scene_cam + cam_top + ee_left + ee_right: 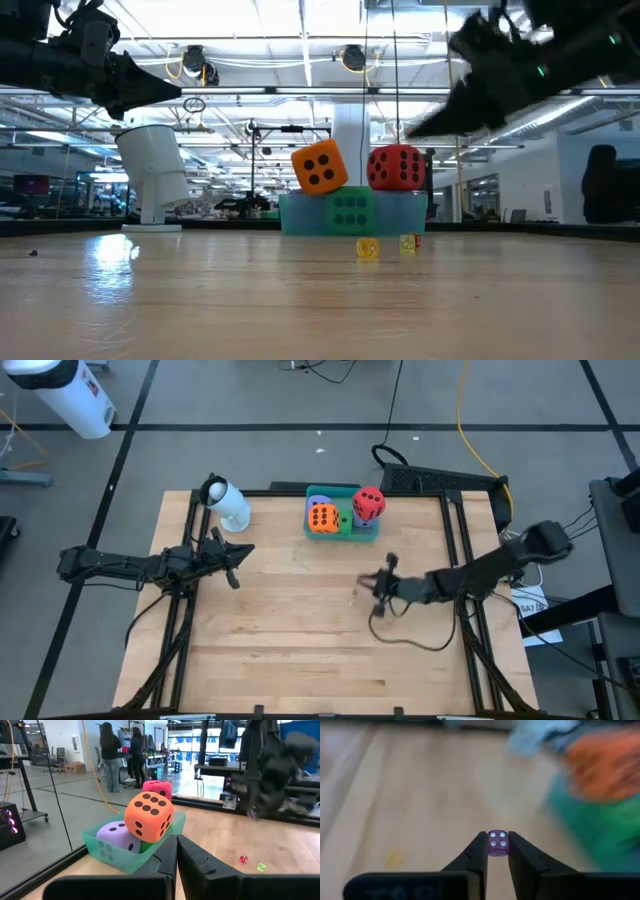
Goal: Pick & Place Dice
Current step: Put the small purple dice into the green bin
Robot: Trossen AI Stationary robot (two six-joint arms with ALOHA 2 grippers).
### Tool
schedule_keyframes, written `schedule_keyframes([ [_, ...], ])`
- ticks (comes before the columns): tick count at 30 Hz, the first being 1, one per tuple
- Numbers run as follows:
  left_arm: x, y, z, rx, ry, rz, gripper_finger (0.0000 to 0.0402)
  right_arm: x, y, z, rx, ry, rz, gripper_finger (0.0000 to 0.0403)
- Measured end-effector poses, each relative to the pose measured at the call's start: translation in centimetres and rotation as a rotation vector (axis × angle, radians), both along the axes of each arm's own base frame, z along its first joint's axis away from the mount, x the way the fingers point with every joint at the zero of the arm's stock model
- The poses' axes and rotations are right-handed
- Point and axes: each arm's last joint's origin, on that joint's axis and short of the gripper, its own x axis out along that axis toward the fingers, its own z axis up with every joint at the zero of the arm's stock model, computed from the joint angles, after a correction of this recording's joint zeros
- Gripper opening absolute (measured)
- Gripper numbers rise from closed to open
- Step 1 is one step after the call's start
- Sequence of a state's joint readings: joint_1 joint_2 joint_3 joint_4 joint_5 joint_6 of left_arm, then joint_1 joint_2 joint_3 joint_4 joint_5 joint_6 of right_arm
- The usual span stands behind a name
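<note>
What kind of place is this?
Likely a big open robotics lab or workshop: a wooden table with two robot arms, long rows of ceiling lights, and people standing among desks and equipment beyond.

From overhead we look straight down on the whole table [300,630]. At tabletop height we look level across it into the room. Our left wrist camera looks past its shut fingers [192,857] toward the tray [120,860], also seen overhead. Our right wrist camera sits close, facing down.

small purple die [497,843] | pinched in right pincer [497,851] | above table
</note>
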State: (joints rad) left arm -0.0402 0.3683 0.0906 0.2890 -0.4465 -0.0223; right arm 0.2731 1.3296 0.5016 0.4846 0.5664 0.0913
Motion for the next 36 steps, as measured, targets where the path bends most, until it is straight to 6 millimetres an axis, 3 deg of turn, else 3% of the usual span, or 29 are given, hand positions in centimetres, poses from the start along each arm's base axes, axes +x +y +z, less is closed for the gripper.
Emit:
schedule_keyframes([
  [2,0.0,0.0,0.0,0.0,-0.002,0.0,0.0019,-0.4,-1.5,1.8,-0.05,-0.066,-0.095,0.0045],
  [5,0.0,0.0,0.0,0.0,-0.004,0.0,0.0019,-0.7,-4.3,2.6,-0.084,-0.07,-0.218,0.0045],
  [10,0.0,0.0,0.0,0.012,0.001,0.001,0.0019,-0.3,-8.7,0.9,-0.041,0.031,-0.274,0.0046],
  [14,0.0,0.0,0.0,0.015,0.004,0.001,0.0019,0.3,-10.9,-0.6,-0.065,0.058,-0.324,0.0046],
  [28,0.0,0.0,0.0,0.018,0.007,0.008,0.0019,1.4,-12.5,-2.6,-0.029,0.015,-0.365,0.0048],
  [36,0.0,0.0,0.0,0.016,0.006,0.008,0.0019,1.2,-13.3,-2.6,0.019,-0.015,-0.425,0.0083],
])
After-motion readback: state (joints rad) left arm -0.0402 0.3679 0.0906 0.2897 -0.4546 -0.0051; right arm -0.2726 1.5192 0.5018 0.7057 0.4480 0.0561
